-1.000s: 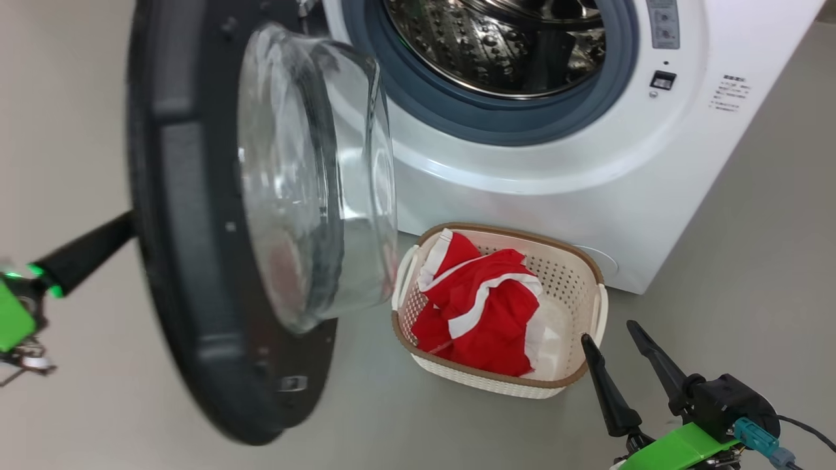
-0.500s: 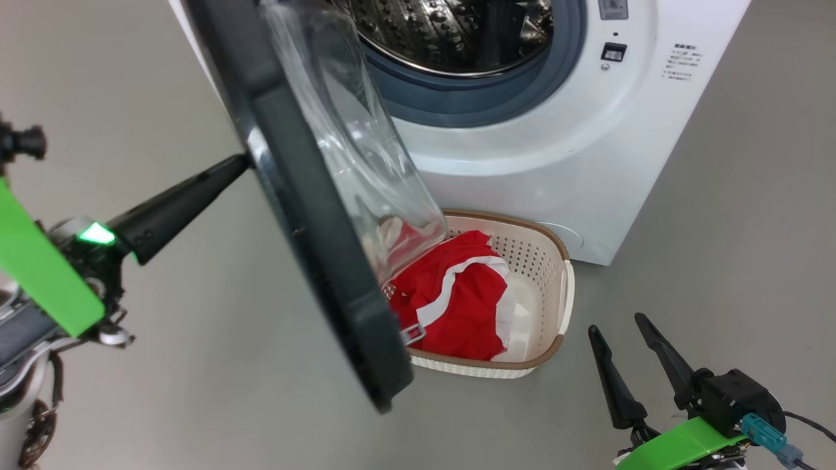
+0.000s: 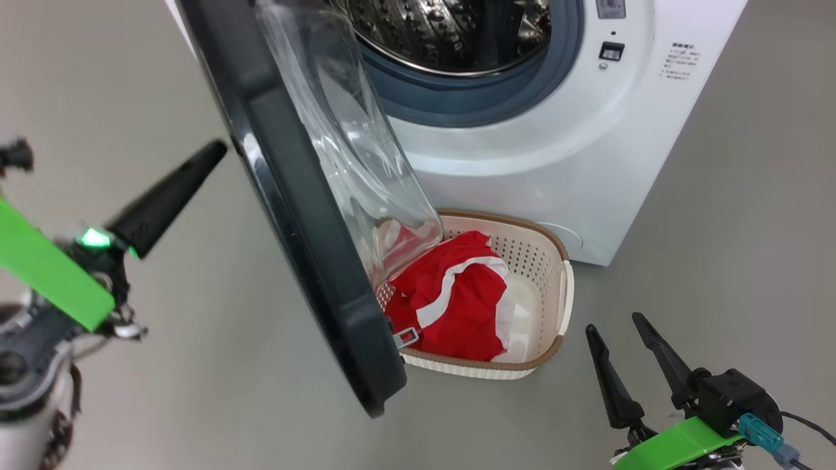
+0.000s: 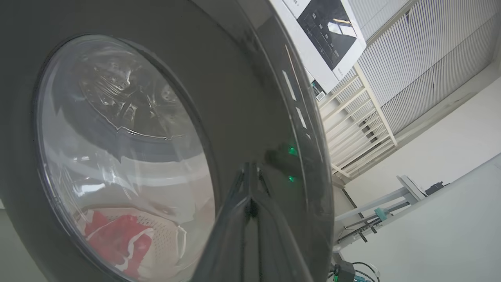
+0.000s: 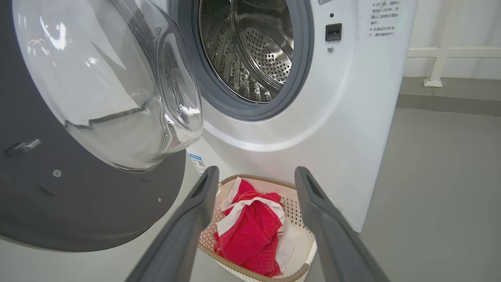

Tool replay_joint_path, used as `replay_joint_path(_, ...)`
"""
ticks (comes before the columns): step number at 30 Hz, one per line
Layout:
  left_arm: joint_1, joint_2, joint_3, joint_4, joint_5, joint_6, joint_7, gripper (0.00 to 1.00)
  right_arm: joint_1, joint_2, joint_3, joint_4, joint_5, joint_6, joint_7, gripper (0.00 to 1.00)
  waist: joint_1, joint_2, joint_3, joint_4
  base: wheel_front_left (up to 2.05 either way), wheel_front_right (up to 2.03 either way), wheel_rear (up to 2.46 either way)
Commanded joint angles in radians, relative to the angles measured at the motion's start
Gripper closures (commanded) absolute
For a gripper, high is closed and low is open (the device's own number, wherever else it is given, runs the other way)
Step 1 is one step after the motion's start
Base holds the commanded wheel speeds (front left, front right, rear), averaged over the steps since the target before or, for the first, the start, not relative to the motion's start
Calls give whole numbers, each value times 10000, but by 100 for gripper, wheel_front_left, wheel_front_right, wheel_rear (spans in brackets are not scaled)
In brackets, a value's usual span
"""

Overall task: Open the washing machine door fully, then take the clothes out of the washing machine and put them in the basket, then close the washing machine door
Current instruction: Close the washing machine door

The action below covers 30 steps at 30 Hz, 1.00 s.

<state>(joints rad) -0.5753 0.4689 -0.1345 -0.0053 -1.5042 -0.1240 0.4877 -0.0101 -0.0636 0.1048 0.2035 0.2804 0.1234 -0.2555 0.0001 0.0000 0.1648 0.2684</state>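
The white washing machine [image 3: 555,150] stands open, its steel drum [image 5: 250,51] showing no fabric. The washing machine door [image 3: 307,248], black-rimmed with a clear glass bowl, hangs half swung over the left part of the basket [image 3: 552,245]. The red clothes [image 3: 457,300] with white stripes lie inside the basket. My left gripper [image 3: 219,149] is shut, with its tip just short of the door's outer face [image 4: 242,98]. My right gripper [image 3: 614,324] stands open and empty, low at the right of the basket. In the right wrist view its fingers [image 5: 203,196] frame the clothes [image 5: 250,231].
Grey floor [image 3: 738,248] spreads around the machine, with room to its right. A white railing post [image 5: 434,70] stands against the wall behind. The left wrist view shows a pale table frame [image 4: 391,199] off to the side. My left arm [image 3: 26,391] is at the lower left.
The camera shifted. The door swung toward the machine and now overhangs the basket's left part. My left gripper's tip, against the door half a second ago, now sits slightly off it.
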Motion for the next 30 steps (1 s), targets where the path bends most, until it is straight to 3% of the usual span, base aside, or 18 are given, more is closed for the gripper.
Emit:
replay_joint_path(1, 273, 362, 395, 15, 116, -67, -328, 100, -305, 1, 233, -214, -80, 73, -63, 0, -1, 0, -145, 96, 0, 0, 0)
replay_joint_path(3, 650, 279, 366, 161, 89, -67, -647, 88, -267, 19, 261, -188, -61, 73, -63, 0, -1, 0, -243, 162, 0, 0, 0)
replay_joint_path(4, 650, 279, 366, 161, 89, -67, -647, 88, -267, 19, 261, -188, -61, 73, -63, 0, -1, 0, -243, 162, 0, 0, 0)
replay_joint_path(7, 1220, 175, 350, 321, 46, -67, -1112, 75, -239, 40, 284, -178, -34, 73, -63, 0, -1, 0, -355, 265, 0, 0, 0)
replay_joint_path(15, 2663, 93, 445, 815, 120, -67, -2470, 51, -187, 70, 354, -102, 25, 73, -63, 0, -1, 0, -640, 439, 0, 0, 0)
replay_joint_path(19, 3241, -12, 306, 1142, 178, -67, -3100, 0, -134, 79, 374, -88, 48, 73, -63, 0, -1, 0, -755, 506, 0, 0, 0)
replay_joint_path(30, 4586, -603, 65, 2142, -85, -67, -4669, 0, 22, 88, 438, -24, 94, 73, -63, 0, -1, 0, -890, 592, 0, 0, 0)
